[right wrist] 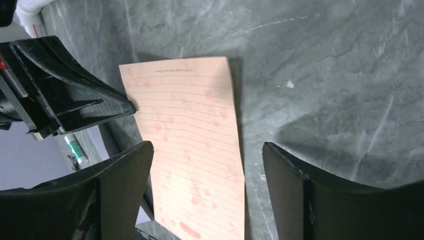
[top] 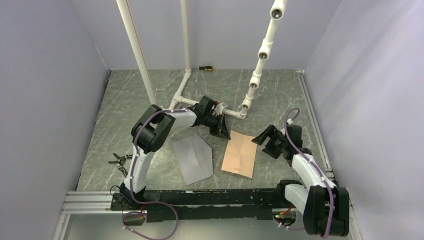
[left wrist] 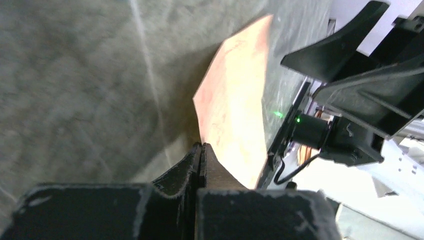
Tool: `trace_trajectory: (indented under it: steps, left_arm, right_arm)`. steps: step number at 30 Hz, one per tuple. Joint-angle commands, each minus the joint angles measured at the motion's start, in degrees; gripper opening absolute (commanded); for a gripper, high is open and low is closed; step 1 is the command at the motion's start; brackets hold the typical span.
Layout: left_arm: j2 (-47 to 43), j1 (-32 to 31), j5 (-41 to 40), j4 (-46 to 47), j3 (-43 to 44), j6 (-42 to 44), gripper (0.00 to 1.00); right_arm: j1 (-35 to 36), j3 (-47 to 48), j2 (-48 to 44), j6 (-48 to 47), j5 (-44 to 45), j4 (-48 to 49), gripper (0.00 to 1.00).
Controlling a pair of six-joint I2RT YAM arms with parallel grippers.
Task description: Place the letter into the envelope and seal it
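The tan letter [top: 240, 154] lies on the table, right of the pale grey envelope [top: 192, 157], which lies with its pointed flap open. My left gripper [top: 224, 133] is shut, its tips pinching the letter's far-left edge. In the left wrist view the tips [left wrist: 201, 148] meet the letter [left wrist: 232, 100]. My right gripper [top: 261, 138] is open and empty at the letter's far-right side. In the right wrist view it [right wrist: 206, 147] hovers over the lined letter [right wrist: 192, 135], with the left gripper's fingers [right wrist: 75, 97] at the sheet's left edge.
A white pipe frame [top: 182, 97] stands at the back, just behind the left gripper. A screwdriver [top: 205, 67] lies by the back wall. A small black tool [top: 117, 161] lies at the left. The arms' black mounting rail [top: 200, 197] runs along the near edge. Walls close both sides.
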Motion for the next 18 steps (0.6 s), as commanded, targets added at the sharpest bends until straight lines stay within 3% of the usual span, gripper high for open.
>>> trace_trajectory:
  steps: [1,10,18]
  left_arm:
    - [-9.6,-0.3,3.8,-8.0,4.7,10.4,0.03]
    - [-24.3,-0.3,7.0,-18.1,5.2,21.4,0.03]
    - [-33.6,-0.3,11.8,-19.7,6.9,23.0,0.03]
  right_arm:
    - [-0.1,5.7,-6.0,-5.5,-0.7,-4.8,0.88]
    - [-0.1,8.1,-13.6,-7.2,-13.1,3.5,0.90]
    - [0.1,10.3,-17.7,-1.2,-24.8,15.8,0.89]
